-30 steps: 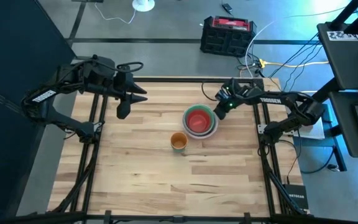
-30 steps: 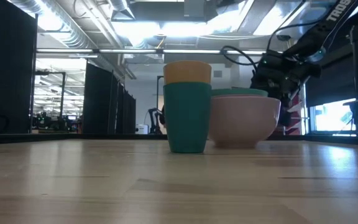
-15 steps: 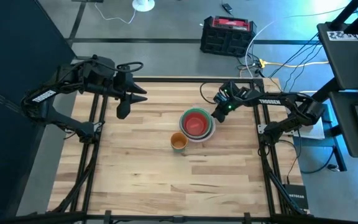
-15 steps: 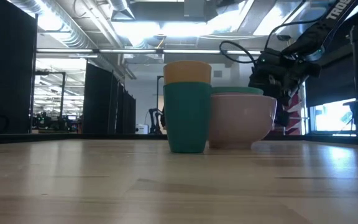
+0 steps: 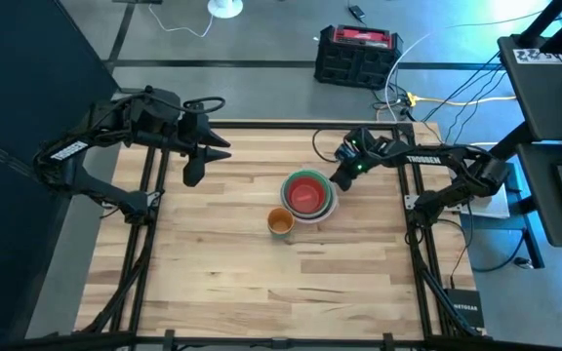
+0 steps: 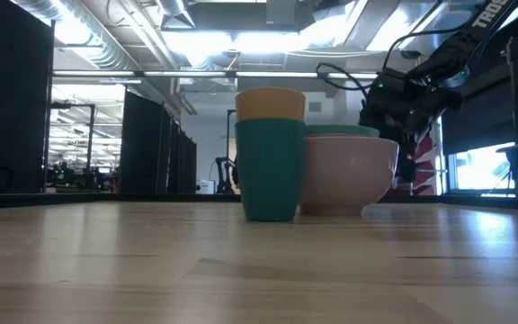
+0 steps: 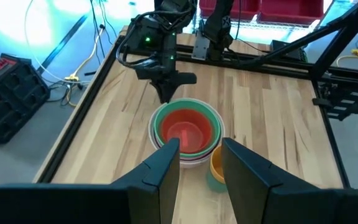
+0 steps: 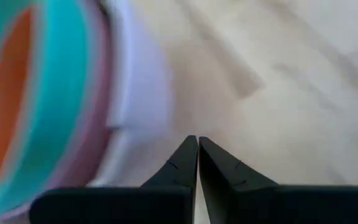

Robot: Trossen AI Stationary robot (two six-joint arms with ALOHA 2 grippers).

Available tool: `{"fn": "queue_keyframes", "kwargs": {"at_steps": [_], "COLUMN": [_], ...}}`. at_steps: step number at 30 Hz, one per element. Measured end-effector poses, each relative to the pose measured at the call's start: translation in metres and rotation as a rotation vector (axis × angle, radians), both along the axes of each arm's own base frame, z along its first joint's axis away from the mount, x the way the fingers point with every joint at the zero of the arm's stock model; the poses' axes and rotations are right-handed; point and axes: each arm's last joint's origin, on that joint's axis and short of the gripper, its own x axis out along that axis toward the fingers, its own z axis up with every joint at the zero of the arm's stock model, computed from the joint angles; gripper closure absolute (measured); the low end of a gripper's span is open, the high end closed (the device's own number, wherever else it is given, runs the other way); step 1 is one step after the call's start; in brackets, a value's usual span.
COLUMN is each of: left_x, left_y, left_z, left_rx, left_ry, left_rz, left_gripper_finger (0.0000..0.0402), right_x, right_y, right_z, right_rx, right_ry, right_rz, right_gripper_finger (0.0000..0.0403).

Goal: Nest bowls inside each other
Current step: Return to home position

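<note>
The bowls [image 5: 307, 194] sit nested in one stack near the table's middle: red innermost, then green, pink and a white outer bowl [image 7: 186, 131]. The outer bowl's base rests on the wood [image 6: 349, 175]. My right gripper [image 5: 341, 179] is shut and low, at the stack's far-right side. My left gripper [image 5: 195, 172] hangs open, high over the table's far left, and looks down toward the stack past its two spread fingers [image 7: 201, 158]. My right gripper touches the white outer bowl's outside wall [image 8: 143, 127] with the outer side of one shut finger [image 8: 178, 163]. It comes slanting down from the table's far right. The stack stands upright on the table.
An orange cup set inside a teal cup [image 5: 280, 221] stands just left of and nearer than the bowls, close to the stack [image 6: 271, 153]. Bare wood [image 5: 261, 292] lies toward the near edge. Black frame rails run along both table sides.
My right gripper, still shut, has moved slightly to the left. The nested bowls have slid along the table with it, left and slightly nearer, closing on the cup stack. They stay upright and nested.
</note>
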Motion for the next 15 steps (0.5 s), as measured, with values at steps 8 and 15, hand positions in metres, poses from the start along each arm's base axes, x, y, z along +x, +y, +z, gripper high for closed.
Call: {"fn": "queue_keyframes", "kwargs": {"at_steps": [8, 15], "left_x": [-0.002, -0.004], "left_y": [-0.004, -0.008], "left_z": [-0.003, -0.006], "left_rx": [-0.023, -0.044], "left_ry": [0.036, 0.077], "left_rz": [-0.006, -0.015], "left_gripper_finger": [0.0299, 0.0299], "right_x": [0.025, 0.044], "right_y": [0.011, 0.021], "right_z": [0.022, 0.047], "right_rx": [-0.285, -0.524], "right_ry": [0.104, 0.166], "right_rz": [-0.036, -0.090], "right_gripper_finger": [0.0403, 0.0403]}}
